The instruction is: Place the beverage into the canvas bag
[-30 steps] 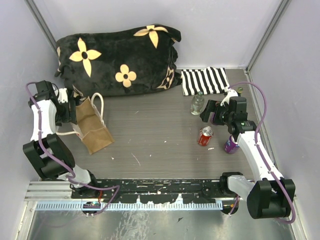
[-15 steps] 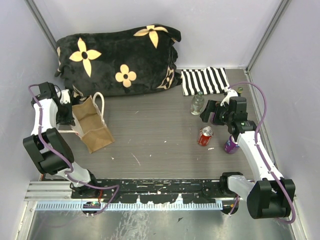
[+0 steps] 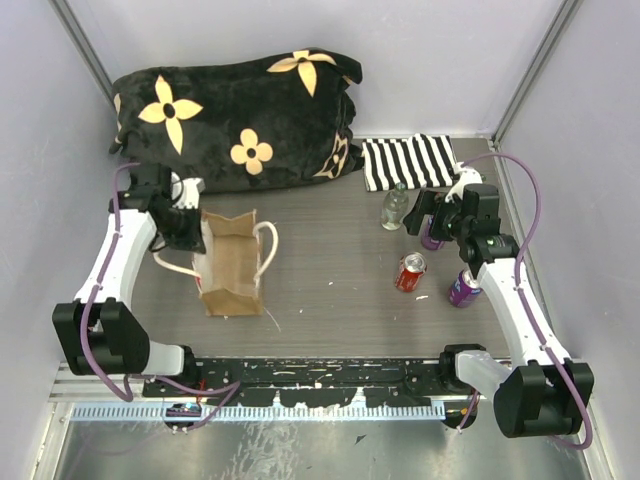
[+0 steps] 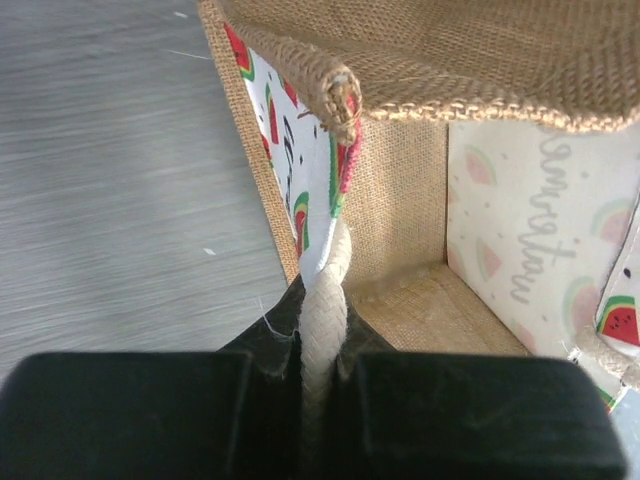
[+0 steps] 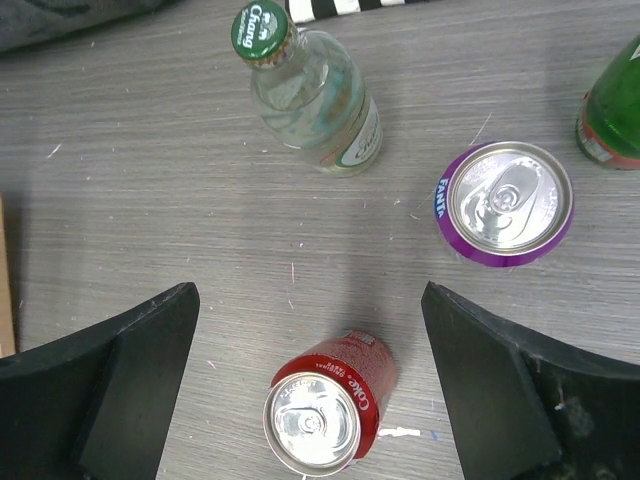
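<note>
Nearest us, a black-and-silver metal rail [image 3: 320, 375] runs along the table's near edge and carries both arm bases. Beyond it lies a grey wood-grain table [image 3: 320, 300], flecked with small white scraps. Pale lavender walls [image 3: 40, 150] close it in on the left, right and far sides.

The small tan-brown canvas bag [image 3: 232, 275] with two cream-white rope handles sits on the left part of the table, apart from every wall. At its far left corner the left gripper [image 4: 318, 345] is pinched tight on one cream rope handle [image 4: 326, 285]. Its wrist view looks past the rope onto the bag's watermelon-print lining [image 4: 520, 240]. We cannot tell whether the bag stands square or leans.

Right of the canvas bag lies a broad bare stretch of table, then the drinks, all standing on the table and none in the bag. We count five:
- one red cola can [image 3: 410, 271];
- two purple soda cans [image 3: 462, 288], further right, one of them near the right wall;
- one clear glass bottle with a green cap [image 3: 396, 206], beyond the red can;
- one green bottle [image 5: 612, 105], only partly in the right wrist view.

The right gripper [image 5: 308, 292] hangs above them, fingers spread wide and holding nothing.

Far right of the bag, one black-and-white striped cloth [image 3: 410, 161] lies by the back wall. Behind the bag, one black plush cushion with cream flowers [image 3: 235, 120] fills the far left corner.
</note>
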Controlling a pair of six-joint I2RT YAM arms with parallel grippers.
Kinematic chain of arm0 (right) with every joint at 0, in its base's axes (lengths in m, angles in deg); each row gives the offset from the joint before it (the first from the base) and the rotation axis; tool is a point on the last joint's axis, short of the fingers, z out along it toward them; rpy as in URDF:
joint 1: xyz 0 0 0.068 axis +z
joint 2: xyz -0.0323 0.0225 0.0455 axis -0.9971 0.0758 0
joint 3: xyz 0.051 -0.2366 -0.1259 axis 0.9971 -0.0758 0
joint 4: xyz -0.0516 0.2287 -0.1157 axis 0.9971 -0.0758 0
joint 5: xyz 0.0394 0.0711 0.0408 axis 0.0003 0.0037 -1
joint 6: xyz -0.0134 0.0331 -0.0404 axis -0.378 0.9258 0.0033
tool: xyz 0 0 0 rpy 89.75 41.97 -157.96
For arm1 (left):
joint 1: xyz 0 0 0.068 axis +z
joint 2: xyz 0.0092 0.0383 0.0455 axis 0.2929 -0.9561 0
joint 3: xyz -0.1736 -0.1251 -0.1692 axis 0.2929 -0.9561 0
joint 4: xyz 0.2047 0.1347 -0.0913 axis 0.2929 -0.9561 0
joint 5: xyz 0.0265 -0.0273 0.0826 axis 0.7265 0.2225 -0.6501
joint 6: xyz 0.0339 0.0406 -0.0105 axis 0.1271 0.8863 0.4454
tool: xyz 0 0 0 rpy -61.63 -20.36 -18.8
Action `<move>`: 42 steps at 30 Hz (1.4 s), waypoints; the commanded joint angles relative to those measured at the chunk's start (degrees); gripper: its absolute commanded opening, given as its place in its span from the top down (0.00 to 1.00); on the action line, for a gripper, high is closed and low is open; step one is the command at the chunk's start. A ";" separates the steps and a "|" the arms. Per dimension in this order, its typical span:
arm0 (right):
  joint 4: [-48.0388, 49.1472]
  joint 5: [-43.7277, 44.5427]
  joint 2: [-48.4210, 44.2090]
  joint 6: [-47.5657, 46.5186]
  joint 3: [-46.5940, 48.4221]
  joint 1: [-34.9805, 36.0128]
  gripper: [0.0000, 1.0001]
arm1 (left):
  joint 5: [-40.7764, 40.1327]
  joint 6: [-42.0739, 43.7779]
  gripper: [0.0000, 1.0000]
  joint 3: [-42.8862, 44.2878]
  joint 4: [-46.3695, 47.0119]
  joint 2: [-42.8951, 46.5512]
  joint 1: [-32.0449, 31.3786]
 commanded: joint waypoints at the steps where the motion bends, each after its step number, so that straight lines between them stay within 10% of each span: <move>1: -0.35 1.41 -0.13 -0.70 4.47 -0.22 0.01 | 2.58 -8.62 1.00 -3.24 1.52 2.38 -5.01; 21: -3.68 3.53 -2.94 0.52 5.73 -0.18 0.00 | 2.97 -30.92 1.00 6.28 11.02 -10.50 -23.30; 42: -5.80 6.11 -5.83 0.73 5.40 -0.13 0.00 | 2.75 -35.86 1.00 13.29 14.50 -18.79 -36.48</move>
